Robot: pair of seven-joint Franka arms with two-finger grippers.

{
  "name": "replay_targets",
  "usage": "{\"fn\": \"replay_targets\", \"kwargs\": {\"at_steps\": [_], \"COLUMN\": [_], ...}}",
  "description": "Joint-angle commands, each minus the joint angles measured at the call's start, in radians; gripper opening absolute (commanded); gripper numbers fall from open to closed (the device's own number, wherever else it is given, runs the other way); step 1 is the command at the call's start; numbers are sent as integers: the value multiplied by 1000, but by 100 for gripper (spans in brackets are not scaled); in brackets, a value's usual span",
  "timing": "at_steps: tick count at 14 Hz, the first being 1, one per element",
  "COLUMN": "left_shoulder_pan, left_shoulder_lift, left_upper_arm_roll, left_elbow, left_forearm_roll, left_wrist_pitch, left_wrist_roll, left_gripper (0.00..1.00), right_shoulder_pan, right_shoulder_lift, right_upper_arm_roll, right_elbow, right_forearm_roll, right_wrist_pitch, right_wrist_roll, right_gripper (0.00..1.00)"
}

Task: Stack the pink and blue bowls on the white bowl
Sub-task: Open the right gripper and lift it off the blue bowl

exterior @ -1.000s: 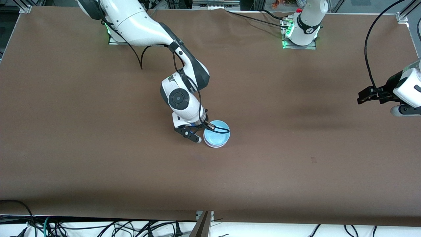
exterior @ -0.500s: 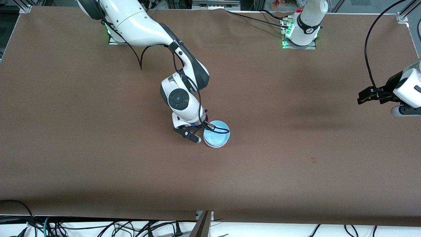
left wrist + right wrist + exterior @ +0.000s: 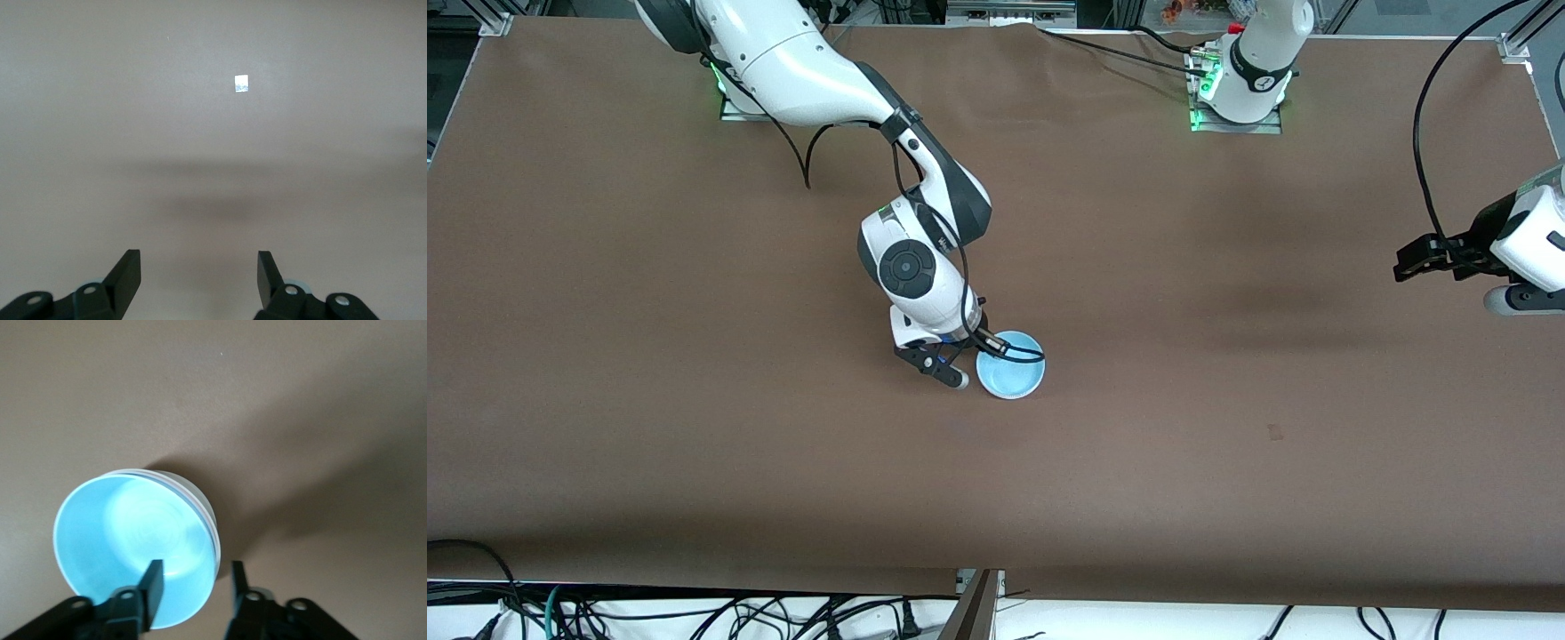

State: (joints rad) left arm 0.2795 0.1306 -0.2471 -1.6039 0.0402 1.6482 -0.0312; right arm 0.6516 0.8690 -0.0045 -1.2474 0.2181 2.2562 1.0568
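Brown cloth covers the table [image 3: 694, 444]. Near its middle, well in from every edge, the blue bowl [image 3: 1011, 376] sits nested atop the stack (a white rim [image 3: 200, 500] peeks beneath). The right gripper [image 3: 947, 363] straddles its rim, fingers parted. The left gripper [image 3: 199, 277] waits spread open over the left arm's end.

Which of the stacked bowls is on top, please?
The blue bowl sits on top, nested in the others; beneath it only pale rims show. The right gripper straddles its rim with open fingers.
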Motion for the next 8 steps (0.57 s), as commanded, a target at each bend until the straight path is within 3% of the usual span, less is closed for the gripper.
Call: {"fn": "replay_targets", "kwargs": {"at_steps": [1, 4, 6, 8], "left_shoulder_pan": [6, 6, 4, 4], "left_shoulder_lift": [-8, -8, -8, -6], "left_upper_arm_roll": [-3, -3, -3, -3], "left_elbow": [-11, -11, -11, -5], "left_forearm_roll": [7, 7, 7, 6], "left_wrist_pitch": [9, 9, 9, 10], "left_wrist_roll": [5, 5, 5, 4], "left_gripper": [79, 78, 78, 78], "right_shoulder_pan": [-13, -47, -91, -160], "right_shoulder_lift": [-44, -148, -212, -295], "right_upper_arm_roll": [-12, -87, -146, -147], "right_elbow": [6, -12, -15, -27], "right_forearm_roll": [6, -39, -28, -28], "right_wrist_pitch": [-47, -98, -235, -393], "right_wrist_roll": [-1, -111, -266, -393], "right_gripper": [100, 100, 100, 100]}}
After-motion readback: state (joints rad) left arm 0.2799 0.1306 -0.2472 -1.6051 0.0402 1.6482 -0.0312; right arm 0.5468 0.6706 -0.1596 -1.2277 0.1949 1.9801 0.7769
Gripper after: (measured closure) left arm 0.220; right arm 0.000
